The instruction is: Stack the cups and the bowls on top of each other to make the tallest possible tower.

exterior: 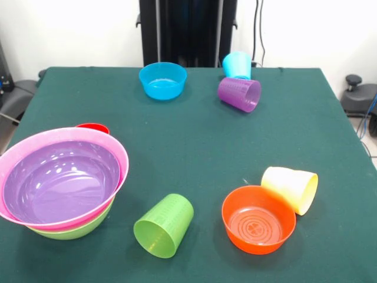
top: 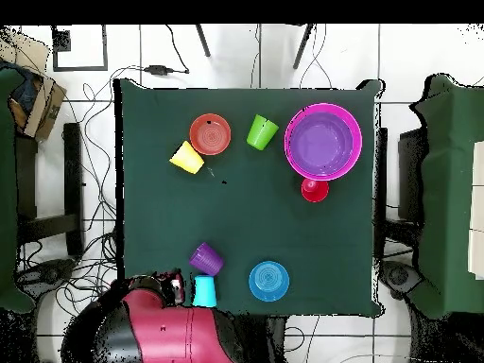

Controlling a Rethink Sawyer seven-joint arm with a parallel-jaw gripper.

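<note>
Lower left, front view: tower (exterior: 62, 183), purple bowl (exterior: 59, 177) nested in pink (exterior: 121, 159) over green (exterior: 76, 230). Cups lie scattered on table (exterior: 194, 147). Arm (top: 161, 331) at overhead bottom; gripper unseen, can't tell its state.

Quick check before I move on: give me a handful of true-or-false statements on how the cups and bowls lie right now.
1. The purple bowl sits nested inside the pink bowl. True.
2. The orange bowl stands upside down. False: it stands upright, its ringed bottom visible inside.
3. The lime green cup lies on its side. True.
4. The pale yellow cup is stacked inside the blue bowl. False: it lies on its side against the orange bowl; the blue bowl is empty.
5. The purple cup lies beside the light blue cup. True.
</note>
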